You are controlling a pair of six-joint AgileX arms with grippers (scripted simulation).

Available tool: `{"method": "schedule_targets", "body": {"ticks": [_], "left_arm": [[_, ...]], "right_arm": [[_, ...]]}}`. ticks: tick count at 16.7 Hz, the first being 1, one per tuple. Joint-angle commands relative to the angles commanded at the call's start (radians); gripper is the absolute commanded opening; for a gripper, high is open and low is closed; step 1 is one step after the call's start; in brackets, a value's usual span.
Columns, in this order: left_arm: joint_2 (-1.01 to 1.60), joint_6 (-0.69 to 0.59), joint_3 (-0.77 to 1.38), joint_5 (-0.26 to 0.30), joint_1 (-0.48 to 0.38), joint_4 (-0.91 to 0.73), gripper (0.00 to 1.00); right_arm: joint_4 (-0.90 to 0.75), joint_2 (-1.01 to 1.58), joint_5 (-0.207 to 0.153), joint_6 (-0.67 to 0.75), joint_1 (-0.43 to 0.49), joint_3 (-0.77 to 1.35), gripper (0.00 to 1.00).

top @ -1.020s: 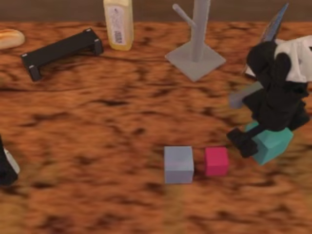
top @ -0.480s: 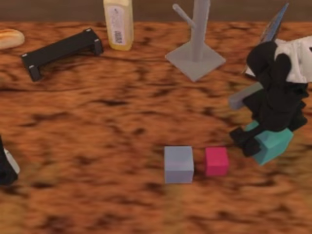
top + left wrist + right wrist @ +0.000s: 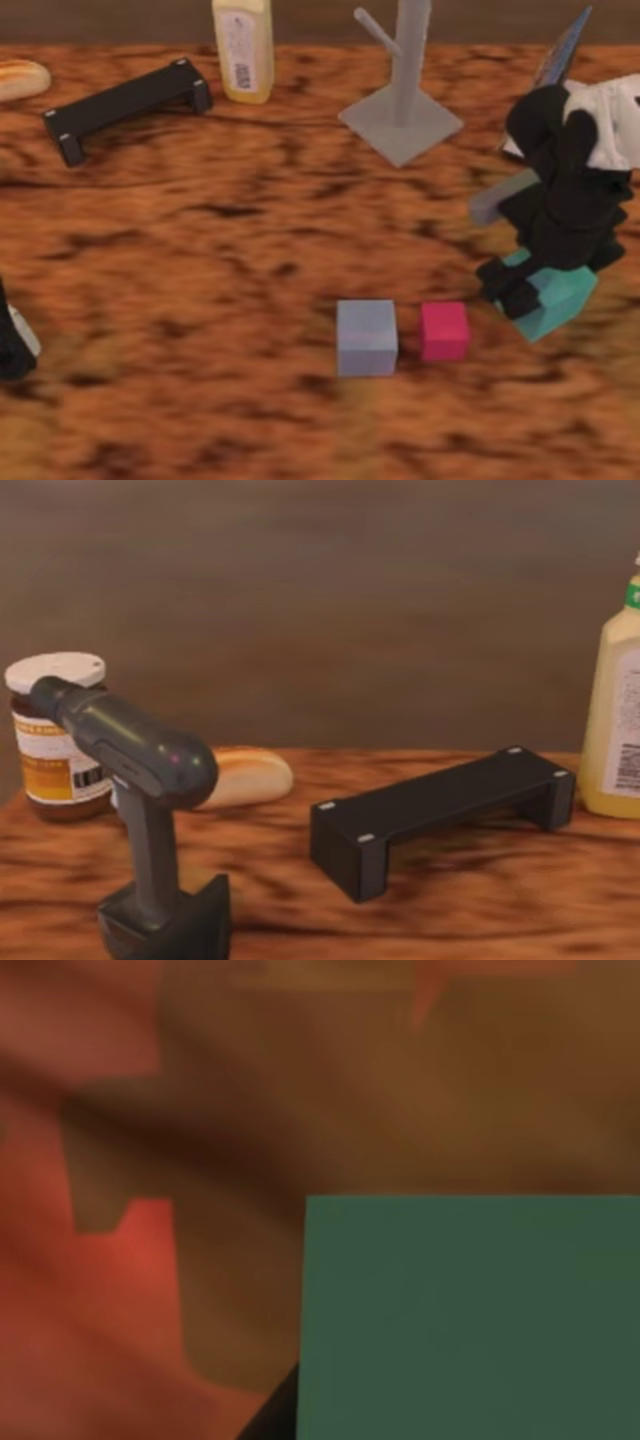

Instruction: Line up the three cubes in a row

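A: How is the right end effector (image 3: 535, 285) seen?

B: It is clamped on the teal-green cube (image 3: 556, 298), which is held tilted, to the right of the magenta-pink cube (image 3: 444, 331) and apart from it. In the right wrist view the teal-green face (image 3: 470, 1315) fills much of the frame above the worktop (image 3: 250, 1080).

A: And the other two cubes?

B: The magenta-pink cube is set flat on the worktop (image 3: 200, 260), and the lavender-grey cube (image 3: 366, 337) is placed just left of it, with a narrow gap between them.

A: Where is the left end effector (image 3: 12, 345)?

B: It is parked far left of the magenta-pink cube, at the worktop's edge; whether its fingers are apart or together cannot be told.

A: What else is seen?

B: Well beyond the magenta-pink cube a grey stand (image 3: 402, 100), a yellow bottle (image 3: 243, 48) and a black bracket (image 3: 125, 105) are placed. In the left wrist view a grey drill (image 3: 150, 810), a jar (image 3: 55, 735) and a bread roll (image 3: 245, 775) are shown.
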Motion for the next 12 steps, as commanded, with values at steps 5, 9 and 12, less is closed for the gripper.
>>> {"method": "schedule_targets", "body": {"ticks": [5, 9, 12], "left_arm": [[0.0, 0.0, 0.0, 0.0, 0.0, 0.0, 1.0], [0.0, 0.0, 0.0, 0.0, 0.0, 0.0, 1.0], [0.0, 0.0, 0.0, 0.0, 0.0, 0.0, 1.0]], "right_arm": [[0.0, 0.0, 0.0, 0.0, 0.0, 0.0, 0.0], [-0.004, -0.009, -0.002, 0.002, 0.001, 0.002, 0.0], [-0.046, -0.023, -0.003, -0.001, 0.005, 0.028, 0.0]]}}
